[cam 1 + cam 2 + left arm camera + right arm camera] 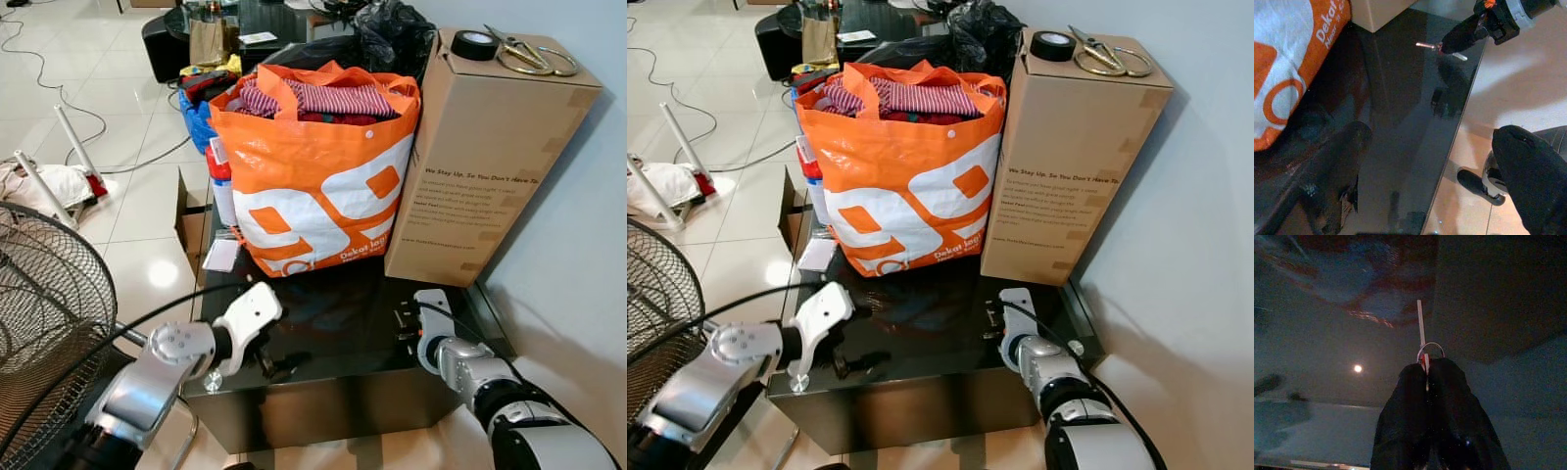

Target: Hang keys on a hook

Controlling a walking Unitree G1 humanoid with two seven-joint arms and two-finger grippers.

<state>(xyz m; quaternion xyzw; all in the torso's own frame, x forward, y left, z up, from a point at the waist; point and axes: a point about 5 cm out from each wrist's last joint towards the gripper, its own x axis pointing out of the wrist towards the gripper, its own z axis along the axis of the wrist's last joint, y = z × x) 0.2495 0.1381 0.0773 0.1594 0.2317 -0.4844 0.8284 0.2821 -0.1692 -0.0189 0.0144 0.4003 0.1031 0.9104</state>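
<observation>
My right hand (pixel 1426 374) pinches a key along with the ring; lifting off the glossy tabletop (pixel 333 333), they may slip free.

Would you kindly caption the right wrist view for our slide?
Right hand pinching a key and its ring above the glossy black table.

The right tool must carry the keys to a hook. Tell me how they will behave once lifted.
The keys are thin metal on a ring, so probably light and stiff but apt to dangle and swing. The right tool pinches them only at its tips, so they could slip or pivot. The glossy table likely lets them slide if dropped.
</observation>
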